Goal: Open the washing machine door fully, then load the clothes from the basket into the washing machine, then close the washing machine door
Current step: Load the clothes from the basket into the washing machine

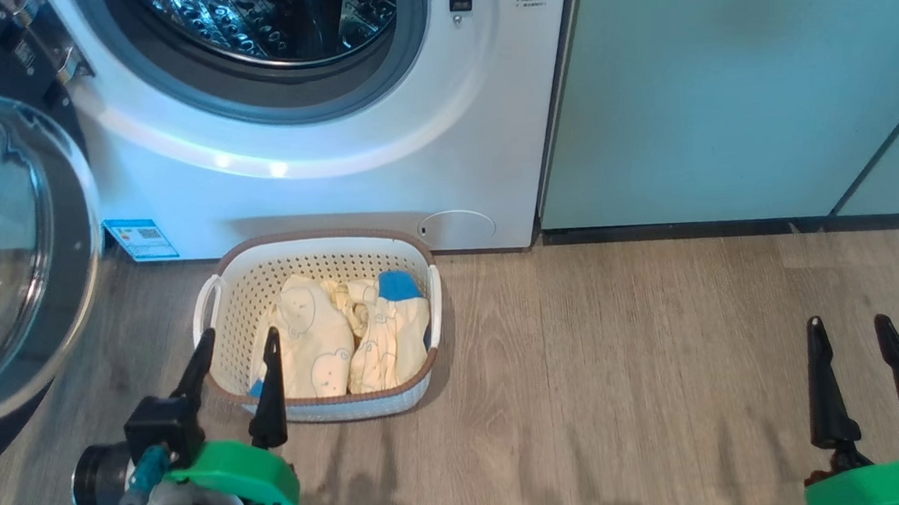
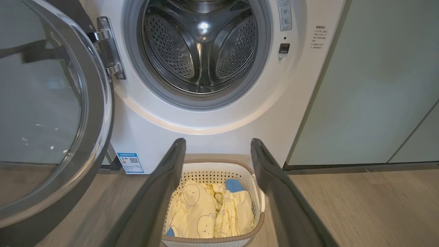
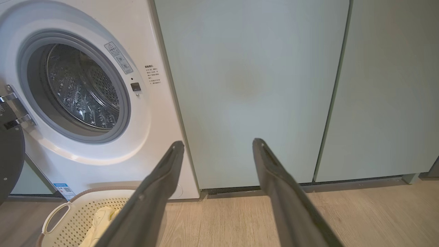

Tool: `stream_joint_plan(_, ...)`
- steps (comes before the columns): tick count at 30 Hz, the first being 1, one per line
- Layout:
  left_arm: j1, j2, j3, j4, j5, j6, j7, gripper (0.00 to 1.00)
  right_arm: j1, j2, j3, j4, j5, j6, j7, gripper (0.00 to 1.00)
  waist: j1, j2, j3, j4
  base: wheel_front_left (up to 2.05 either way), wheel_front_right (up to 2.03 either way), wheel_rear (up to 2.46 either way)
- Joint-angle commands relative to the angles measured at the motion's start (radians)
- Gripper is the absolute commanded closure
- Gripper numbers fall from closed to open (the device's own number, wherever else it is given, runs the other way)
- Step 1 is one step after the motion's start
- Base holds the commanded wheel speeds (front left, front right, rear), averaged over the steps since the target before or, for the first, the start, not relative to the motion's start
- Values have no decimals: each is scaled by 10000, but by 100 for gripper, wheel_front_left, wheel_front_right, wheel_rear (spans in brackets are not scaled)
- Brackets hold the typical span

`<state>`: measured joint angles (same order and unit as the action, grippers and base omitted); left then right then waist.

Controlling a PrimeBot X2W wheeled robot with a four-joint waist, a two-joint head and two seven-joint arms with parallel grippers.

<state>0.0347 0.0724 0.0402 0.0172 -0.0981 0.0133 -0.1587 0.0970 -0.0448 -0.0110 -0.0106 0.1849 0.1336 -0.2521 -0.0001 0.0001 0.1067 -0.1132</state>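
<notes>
The white washing machine (image 1: 321, 190) (image 2: 205, 137) (image 3: 154, 113) stands with its drum showing. Its door (image 1: 5, 256) (image 2: 51, 113) is swung wide open to the left, glass bulging outward. On the floor in front sits the cream basket (image 1: 324, 248) (image 2: 212, 164) (image 3: 65, 219) holding the pale yellow clothes (image 1: 338, 337) (image 2: 209, 212) with blue patches. My left gripper (image 1: 236, 343) (image 2: 217, 142) hovers open over the basket's near left corner, nothing between its fingers. My right gripper (image 1: 848, 323) (image 3: 217, 142) is open at the lower right, well away from the basket.
Pale green cabinets (image 1: 736, 86) (image 3: 274, 85) stand right of the machine above a dark kick strip. Wood floor (image 1: 621, 382) stretches between the basket and my right gripper. The open door takes up the room to the left.
</notes>
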Motion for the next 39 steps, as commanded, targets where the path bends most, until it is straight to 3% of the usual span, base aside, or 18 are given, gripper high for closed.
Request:
stream_joint_plan(1,-405,184,304,-350,-58,66,-108,0,-290,-55,149,-307,62,-29,-97,0,1,-1,8,-5,158,-158,0)
stream_joint_plan(15,-473,267,113,-424,-87,114,-191,0,-346,-55,155,-280,110,-29,-97,0,1,-1,18,40,143,-143,0)
stream_joint_plan(39,-382,404,-41,-271,-253,257,-188,0,-302,-55,205,-195,128,-29,-97,0,1,-1,-148,52,5,-5,0)
